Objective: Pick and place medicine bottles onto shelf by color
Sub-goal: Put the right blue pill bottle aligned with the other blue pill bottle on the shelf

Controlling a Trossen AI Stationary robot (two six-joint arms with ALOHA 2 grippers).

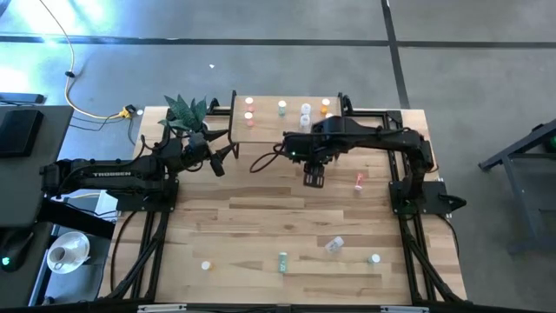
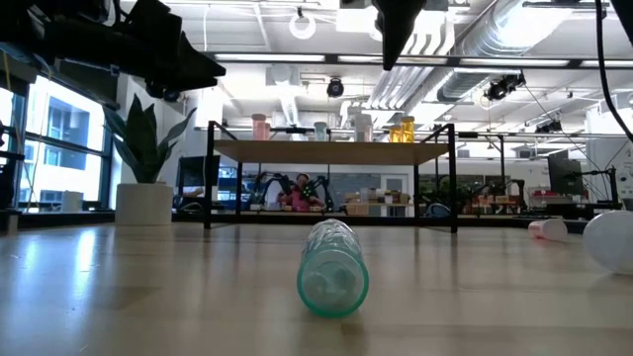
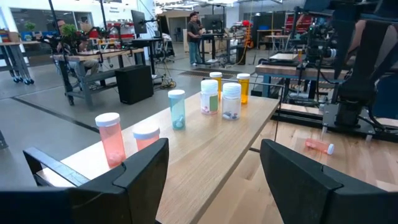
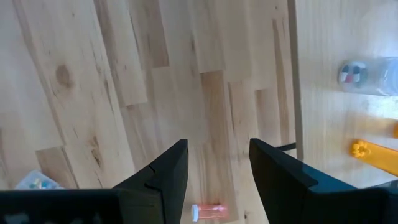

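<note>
High view, right fingers (image 1: 314, 180) parted and empty above table (image 1: 261, 226), left fingers (image 1: 228, 156) wide near shelf (image 1: 261, 130)

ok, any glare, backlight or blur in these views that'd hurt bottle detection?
High view: blue-white glare on the floor at top left, off the table; shelf bottles look washed out. Low view: bright window at left and ceiling lights leave both arms in silhouette; the lying green bottle is close and soft. Left wrist view: evenly lit, shelf clear. Right wrist view: pink bottle blurred.
</note>
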